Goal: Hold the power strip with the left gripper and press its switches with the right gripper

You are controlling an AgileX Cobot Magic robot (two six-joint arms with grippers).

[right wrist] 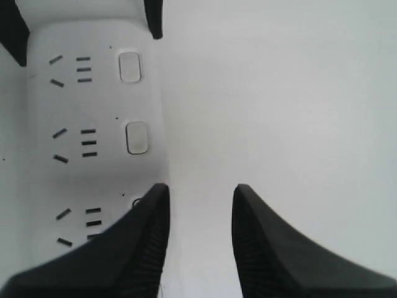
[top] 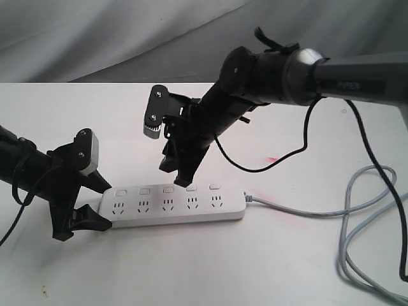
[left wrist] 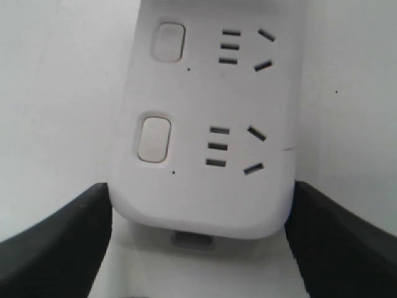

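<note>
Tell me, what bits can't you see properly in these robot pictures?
Right wrist view: a finger of the right gripper covers one of the switches on the power strip, so whether it is pressed is hidden.
Exterior view: the grey cable runs off the edge; its plug is cut off.
Exterior view: the switches are too small to tell on from off.
Left wrist view: only two sockets show; the edge cuts off the rest.

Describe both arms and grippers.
The left gripper is a black two-fingered claw with a pale grey block, on a thin black cabled arm. The right gripper is black with a silver-grey screwed plate, on a thick black-and-grey arm lettered PIPER.
</note>
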